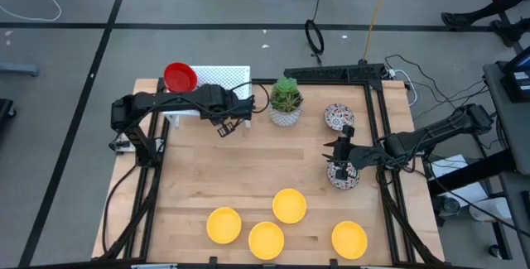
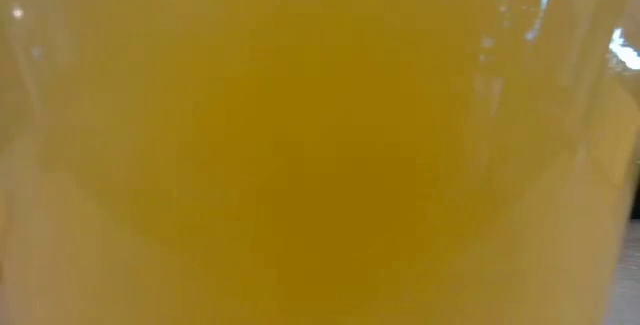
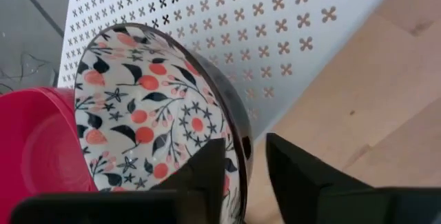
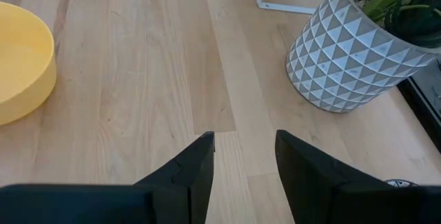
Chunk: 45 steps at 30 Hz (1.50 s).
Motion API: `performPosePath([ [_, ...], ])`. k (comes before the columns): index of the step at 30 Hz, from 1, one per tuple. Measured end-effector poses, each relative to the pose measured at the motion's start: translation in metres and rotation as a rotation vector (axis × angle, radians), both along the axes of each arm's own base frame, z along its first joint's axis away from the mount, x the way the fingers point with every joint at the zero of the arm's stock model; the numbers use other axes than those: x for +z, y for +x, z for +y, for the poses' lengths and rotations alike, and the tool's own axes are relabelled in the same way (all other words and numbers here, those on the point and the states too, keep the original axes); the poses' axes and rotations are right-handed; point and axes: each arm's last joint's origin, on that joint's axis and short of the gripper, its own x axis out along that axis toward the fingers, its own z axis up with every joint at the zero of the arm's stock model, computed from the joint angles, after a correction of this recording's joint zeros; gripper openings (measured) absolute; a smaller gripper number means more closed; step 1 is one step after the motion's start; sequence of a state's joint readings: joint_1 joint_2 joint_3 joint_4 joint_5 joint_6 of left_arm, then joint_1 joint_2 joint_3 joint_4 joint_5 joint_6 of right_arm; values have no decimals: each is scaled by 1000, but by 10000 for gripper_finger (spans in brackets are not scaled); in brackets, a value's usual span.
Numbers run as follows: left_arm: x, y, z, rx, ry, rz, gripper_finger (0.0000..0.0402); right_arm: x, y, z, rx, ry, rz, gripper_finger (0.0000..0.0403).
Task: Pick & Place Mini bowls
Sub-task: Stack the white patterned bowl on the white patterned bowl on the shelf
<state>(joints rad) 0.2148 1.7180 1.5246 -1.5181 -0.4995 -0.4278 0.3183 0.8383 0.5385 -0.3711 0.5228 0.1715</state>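
Left gripper (image 3: 244,172) part-open astride floral bowl (image 3: 155,124) rim, far left; right gripper (image 4: 244,158) apart, empty.

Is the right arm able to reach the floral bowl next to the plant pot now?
Probably yes: the right gripper hovers open just before the floral bowl, with only bare table between; the plant pot stands aside.

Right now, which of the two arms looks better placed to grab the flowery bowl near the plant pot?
The right. Its gripper hangs open between the two floral bowls, close to that one. The left gripper is off by the white rack, fingers astride another floral bowl's rim.
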Motion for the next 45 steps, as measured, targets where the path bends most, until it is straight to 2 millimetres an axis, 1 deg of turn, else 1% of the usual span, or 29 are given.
performPosePath([
  [5, 0, 0, 0, -19, -5, 10, 169, 0, 0, 0, 0, 0, 0, 141],
  [9, 5, 0, 0, -33, -7, 10, 187, 0, 0, 0, 0, 0, 0, 141],
  [12, 14, 2, 1, -43, -3, -16, 186, 0, 0, 0, 0, 0, 0, 142],
  [17, 38, 7, 1, -35, 18, -102, 174, 1, -1, 0, 4, -5, 16, 142],
  [21, 53, 13, -3, -16, 10, -218, 163, 14, -2, -1, 1, -17, 59, 142],
  [26, 55, 28, -15, -31, -125, -395, 153, 35, -6, -2, -48, 5, 143, 142],
  [29, 57, 37, -24, -79, -186, -478, 153, 41, -9, -1, -72, 89, 258, 142],
  [31, 58, 43, -31, -128, -206, -524, 154, 41, -10, 1, -86, 174, 356, 142],
  [35, 62, 53, -44, -207, -208, -603, 152, 30, -14, 6, -120, 351, 589, 142],
  [38, 63, 58, -53, -245, -209, -638, 154, 20, -14, 11, -126, 462, 711, 142],
  [41, 64, 60, -61, -293, -211, -650, 153, 15, -13, 19, -56, 518, 769, 142],
  [45, 65, 60, -69, -314, -218, -651, 153, 16, -7, 32, 81, 510, 702, 142],
])
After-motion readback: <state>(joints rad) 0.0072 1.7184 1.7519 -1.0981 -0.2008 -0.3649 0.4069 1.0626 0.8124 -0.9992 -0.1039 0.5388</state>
